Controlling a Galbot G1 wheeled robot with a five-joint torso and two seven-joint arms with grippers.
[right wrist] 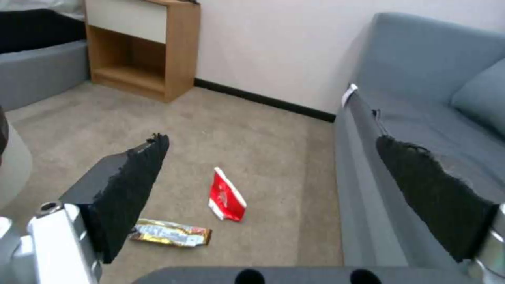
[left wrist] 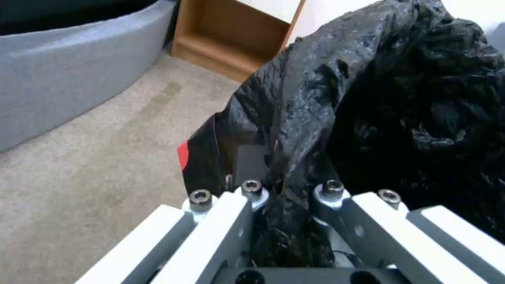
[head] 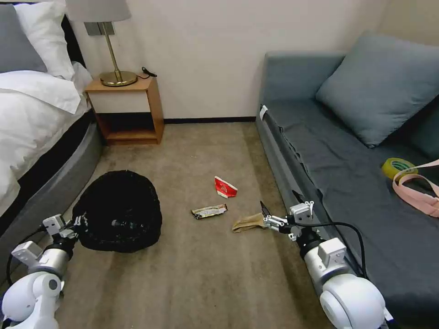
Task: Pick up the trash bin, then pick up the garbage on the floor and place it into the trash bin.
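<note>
Grips the bag-lined rim of the trash bin (head: 120,211) with the left gripper (head: 78,223), jaws clamped on a fold of crinkled black plastic. Has the bin up off the carpet well apart from the sofa (head: 347,183), across the open floor from it.

Holds the right gripper (head: 264,214) well above the floor just beside the sofa's front edge, with its padded fingers (right wrist: 131,185) spread wide and nothing between them. Points it level and forward along the sofa's front, over the garbage. Reaches nearest to the crumpled brown paper bag (head: 247,223), but well above it, not touching. Finds that bag's long axis running toward the sofa, roughly across the way the fingers point, so probably needs a turn of the wrist to close across it rather than along it.

Sees the dark silvery snack wrapper (head: 209,211) farther from the sofa, lying lengthwise much the same way, and the red-white folded carton (head: 225,187) beyond it, standing on edge. Judges the right arm far nearer to all three pieces than the left.

Makes out print on carton and wrapper, but no legible word or brand.
</note>
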